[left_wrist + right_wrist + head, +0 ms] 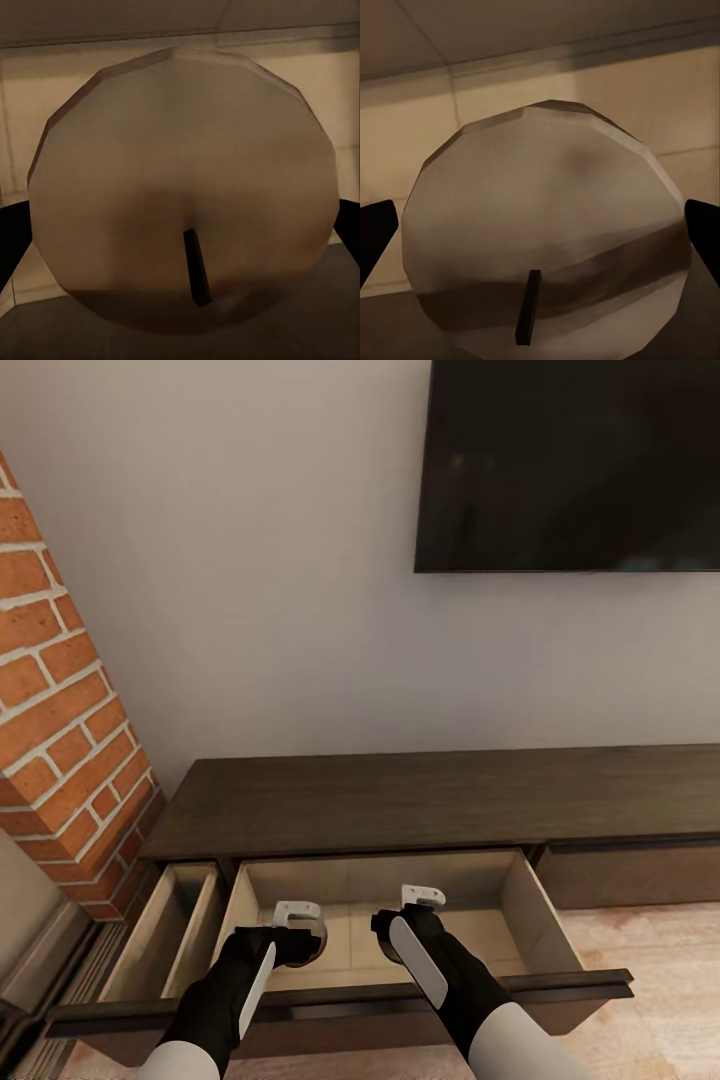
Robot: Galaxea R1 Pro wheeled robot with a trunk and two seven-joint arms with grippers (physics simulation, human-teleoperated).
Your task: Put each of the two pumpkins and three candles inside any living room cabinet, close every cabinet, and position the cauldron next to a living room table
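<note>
Open cabinet drawer roomy inside, walls all round, pulled-out front panel bars low approach

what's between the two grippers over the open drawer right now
Nothing: in the head view, bare pale drawer floor shows between the left gripper and right gripper.
</note>
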